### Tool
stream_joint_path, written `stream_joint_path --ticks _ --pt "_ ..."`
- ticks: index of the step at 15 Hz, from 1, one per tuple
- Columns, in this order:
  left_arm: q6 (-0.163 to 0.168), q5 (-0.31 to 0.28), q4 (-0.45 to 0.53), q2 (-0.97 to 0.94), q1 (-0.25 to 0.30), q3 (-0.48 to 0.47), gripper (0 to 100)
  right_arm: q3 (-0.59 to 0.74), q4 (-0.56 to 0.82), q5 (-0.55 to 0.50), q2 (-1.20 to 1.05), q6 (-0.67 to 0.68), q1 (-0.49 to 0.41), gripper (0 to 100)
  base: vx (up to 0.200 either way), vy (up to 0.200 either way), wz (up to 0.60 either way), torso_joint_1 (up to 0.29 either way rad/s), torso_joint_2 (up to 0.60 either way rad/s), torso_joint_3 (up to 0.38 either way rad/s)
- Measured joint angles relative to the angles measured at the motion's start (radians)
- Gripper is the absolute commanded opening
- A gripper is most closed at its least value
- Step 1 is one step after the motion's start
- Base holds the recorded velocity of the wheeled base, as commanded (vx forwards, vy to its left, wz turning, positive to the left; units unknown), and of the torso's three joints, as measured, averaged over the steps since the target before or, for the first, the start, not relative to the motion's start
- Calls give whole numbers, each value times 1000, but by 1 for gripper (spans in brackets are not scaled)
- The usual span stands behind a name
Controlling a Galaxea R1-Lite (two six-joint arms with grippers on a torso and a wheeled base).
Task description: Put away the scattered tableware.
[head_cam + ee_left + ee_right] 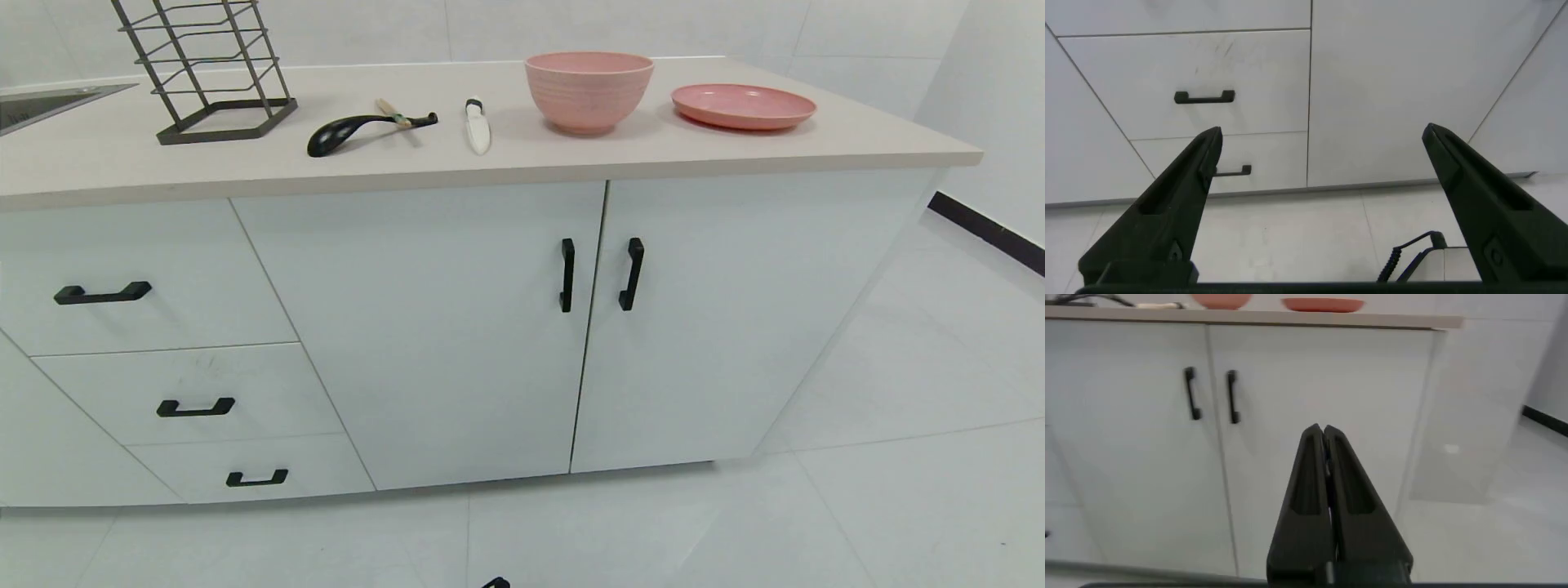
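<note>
Splayed left gripper (1323, 131) and empty, clamped-shut right gripper (1324, 431) are hanging below countertop (735, 147), pink bowl (589, 90) and plate (743, 106) lying nearer right.

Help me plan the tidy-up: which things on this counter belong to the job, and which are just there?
To put away: pink bowl, pink plate, black ladle, chopsticks, white utensil.

Just there: wire rack (possibly the storage spot), sink, cabinet doors, drawers.
</note>
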Motion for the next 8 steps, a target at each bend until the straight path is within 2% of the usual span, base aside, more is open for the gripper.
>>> stream_joint_path --ticks 3,6,7,8 --pt "0 0 0 0 0 0 100 -33 54 91 13 4 -4 0 0 0 0 0 0 0" --pt "-3 -2 0 0 -1 0 100 -127 142 226 88 -1 24 0 0 0 0 0 0 0" --pt "-5 -2 0 0 -1 0 100 -154 150 246 130 -10 33 100 0 0 0 0 0 0" --pt "-6 -2 0 0 -1 0 100 -177 154 259 181 -21 39 100 0 0 0 0 0 0"
